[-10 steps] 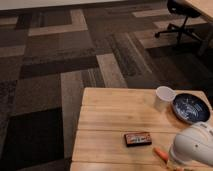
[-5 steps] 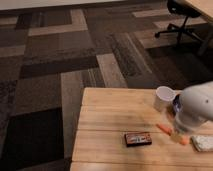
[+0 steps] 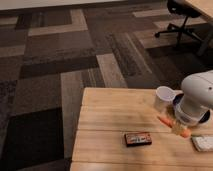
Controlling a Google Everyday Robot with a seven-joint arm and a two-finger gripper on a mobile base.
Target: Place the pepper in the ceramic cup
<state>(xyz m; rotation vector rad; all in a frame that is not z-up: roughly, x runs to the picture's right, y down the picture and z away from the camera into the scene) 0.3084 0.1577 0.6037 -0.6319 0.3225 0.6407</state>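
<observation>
Patterned carpet (image 3: 55, 65) surrounds the wooden desk (image 3: 110, 122). Above it, the pepper (image 3: 165, 121) hangs right of the dark box (image 3: 138, 139) and near the ceramic cup (image 3: 164, 98), its middle hidden in the gripper (image 3: 178, 128). That gripper grips it. The pepper looks light, firm and smooth-skinned, so a hold across its thicker part seems safest. The ceramic cup appears empty; the blue bowl (image 3: 176, 104) just beside it is mostly hidden by the arm.
</observation>
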